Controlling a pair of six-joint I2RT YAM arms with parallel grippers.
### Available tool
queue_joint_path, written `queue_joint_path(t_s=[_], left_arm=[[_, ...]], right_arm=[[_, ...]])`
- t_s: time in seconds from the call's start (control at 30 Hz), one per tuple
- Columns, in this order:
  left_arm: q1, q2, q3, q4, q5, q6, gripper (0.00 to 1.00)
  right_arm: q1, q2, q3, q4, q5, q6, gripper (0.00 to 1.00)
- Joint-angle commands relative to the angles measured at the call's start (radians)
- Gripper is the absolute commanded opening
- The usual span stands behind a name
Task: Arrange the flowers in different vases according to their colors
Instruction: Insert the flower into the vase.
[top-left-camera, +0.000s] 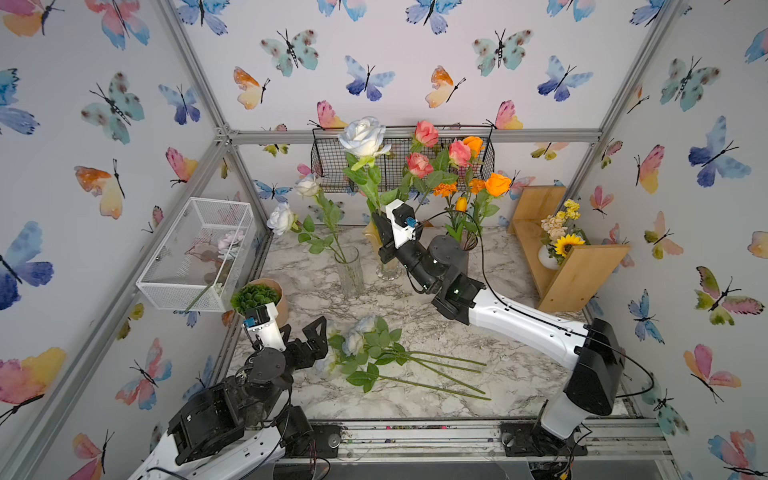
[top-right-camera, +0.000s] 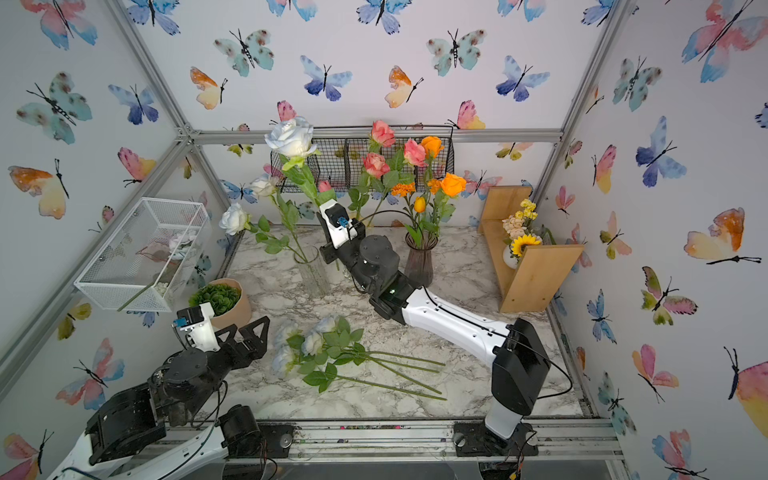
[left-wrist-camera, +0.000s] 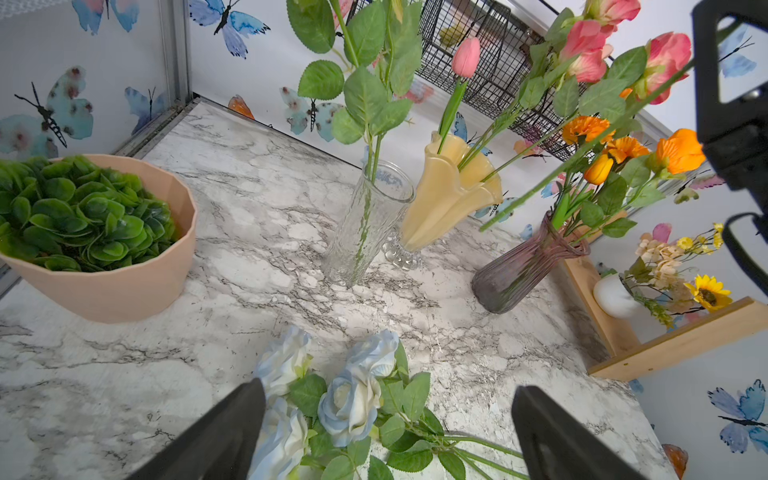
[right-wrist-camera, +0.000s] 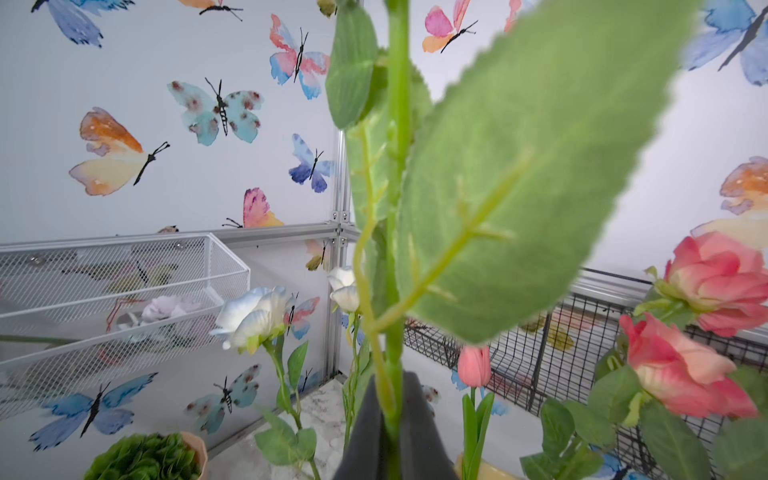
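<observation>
Right wrist view, right tool (right-wrist-camera: 391, 399) clamped on rose stem (right-wrist-camera: 398, 124), its top cut off, left tool (left-wrist-camera: 388, 386) apart

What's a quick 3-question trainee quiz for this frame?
1. True or false: the left gripper is shut.
2. The vase holding the orange flowers is: A clear, B yellow, C purple.
3. Fill in: the right gripper is shut on the stem of a ___ rose.
Key: 1 false; 2 C; 3 white.
</observation>
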Motion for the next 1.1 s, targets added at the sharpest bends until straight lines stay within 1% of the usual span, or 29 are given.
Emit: queue_joint_path(t_s=[0.0, 0.17, 0.33, 0.63, 0.83, 1.07], left_arm=[[-0.003, -0.021, -0.007, 0.021, 0.017, 0.024, 0.99], [-0.003, -0.025, -0.008, 0.02, 0.02, 0.026, 0.99], [-0.001, -0.041, -0.009, 0.025, 0.022, 0.029, 0.99], [-0.001, -0.068, -0.012, 0.024, 0.013, 0.024, 0.99], [-0.001, -0.063, -0.012, 0.022, 0.014, 0.024, 0.99], [0.0, -0.063, -0.012, 0.021, 0.011, 0.023, 0.99]], right_arm=[[0.001, 0.069, 0.104, 0.141, 0.02, -0.021, 0.02], [0.001, 0.181, 0.237, 0.141, -0.005, -0.017, 0.02], [0.001, 0.255, 0.31, 0.128, -0.018, -0.001, 0.02], [0.001, 0.347, 0.323, 0.145, -0.013, 0.043, 0.02], [0.001, 0.382, 0.285, 0.147, -0.009, 0.076, 0.02], [-0.001, 0.469, 0.319, 0.055, 0.016, 0.085, 0.02]])
